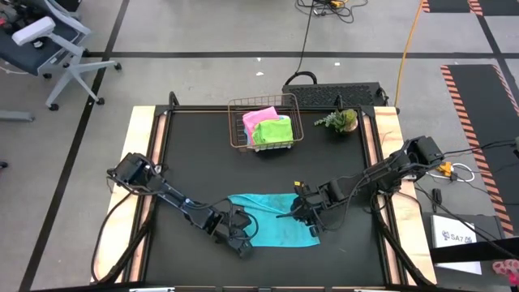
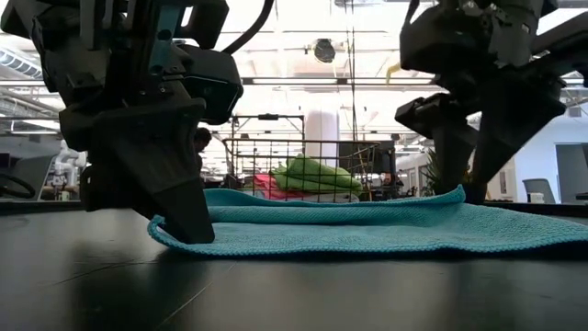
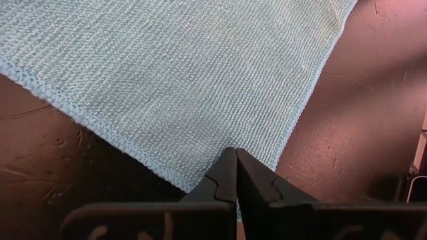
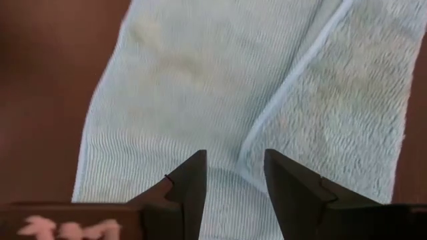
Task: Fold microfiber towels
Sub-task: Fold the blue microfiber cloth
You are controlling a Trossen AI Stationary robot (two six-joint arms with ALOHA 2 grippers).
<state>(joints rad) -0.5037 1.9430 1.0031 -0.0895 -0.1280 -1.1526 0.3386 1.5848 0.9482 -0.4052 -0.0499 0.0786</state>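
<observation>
Left claw (image 1: 241, 240) is pinched together right at the near left corner of the cyan towel (image 1: 272, 219). From the wrist view the tips look closed on the hem, though I can't swear the cloth is actually between them. Right claw (image 1: 304, 212) hangs over the towel's right part with its fingers apart, holding nothing, just above a ridge where one layer laps over another.

Towel lies spread mid-table, near the front, mostly flat. My read is we're at the start of a fold: one corner pinned, the other not taken. Next I'd want the right claw down on its own corner or edge, closing on the cloth only, then both lifting together so the fold comes out square.

Basket (image 1: 235, 122) at the back holds a pink towel (image 1: 258, 116) and a green towel (image 1: 273, 130), bunched, not neat. Plant (image 1: 340, 122) sits beside it.
</observation>
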